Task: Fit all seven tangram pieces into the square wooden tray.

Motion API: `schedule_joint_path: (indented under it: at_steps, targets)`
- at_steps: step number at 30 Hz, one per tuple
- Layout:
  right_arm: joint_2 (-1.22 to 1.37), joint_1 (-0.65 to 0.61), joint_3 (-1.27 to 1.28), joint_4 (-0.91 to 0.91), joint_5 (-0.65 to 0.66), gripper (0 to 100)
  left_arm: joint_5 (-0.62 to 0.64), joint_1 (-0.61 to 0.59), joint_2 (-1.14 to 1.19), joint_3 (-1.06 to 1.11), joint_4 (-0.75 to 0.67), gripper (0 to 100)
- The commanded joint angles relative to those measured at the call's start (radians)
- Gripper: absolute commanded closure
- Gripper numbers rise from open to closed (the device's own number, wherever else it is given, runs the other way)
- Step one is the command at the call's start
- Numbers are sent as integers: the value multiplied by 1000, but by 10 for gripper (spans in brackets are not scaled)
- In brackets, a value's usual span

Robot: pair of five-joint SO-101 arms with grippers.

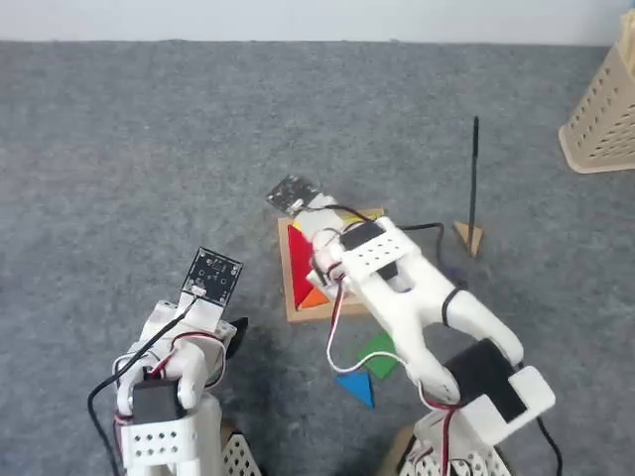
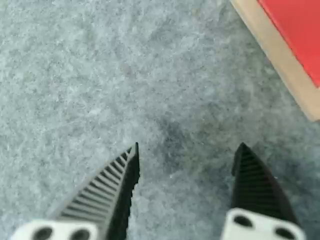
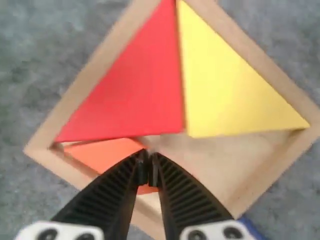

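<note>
The square wooden tray (image 3: 85, 75) holds a large red triangle (image 3: 135, 95) and a large yellow triangle (image 3: 225, 85) side by side, with an orange piece (image 3: 105, 150) below the red one. My right gripper (image 3: 147, 162) is shut, its tips just over the orange piece's edge, with nothing visible between them. In the high view the right arm covers much of the tray (image 1: 289, 283). A green piece (image 1: 377, 352) and a blue triangle (image 1: 357, 387) lie on the carpet in front of it. My left gripper (image 2: 189, 155) stands open over bare carpet, beside the tray's rim (image 2: 280, 55).
A thin black rod (image 1: 474, 178) stands on a small wooden base (image 1: 468, 238) to the right of the tray. A beige slotted container (image 1: 605, 109) sits at the far right. Grey carpet spreads open behind and to the left.
</note>
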Motion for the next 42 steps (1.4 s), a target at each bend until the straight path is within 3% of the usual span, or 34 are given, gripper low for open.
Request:
schedule_joint_path:
  at_steps: [1,15,19,22,28,32,37,42]
  targets:
    - [1,-79,-18,41,-14,992,-5,3,-15,-8,5,720]
    - [-5,-110,-97,131,-18,992,-5,3,-15,-8,5,720]
    - [-110,-94,-91,145,-20,992,-5,3,-15,-8,5,720]
    - [-229,-16,-91,189,-21,992,-5,3,-15,-8,5,720]
    - [-306,295,-104,242,-109,992,-5,3,-15,-8,5,720]
    - [-306,493,-172,288,-71,991,-5,3,-15,-8,5,720]
    - [-305,631,-261,309,60,983,-5,3,-15,-8,5,720]
    - [-248,633,-292,309,336,864,-5,3,-15,-8,5,720]
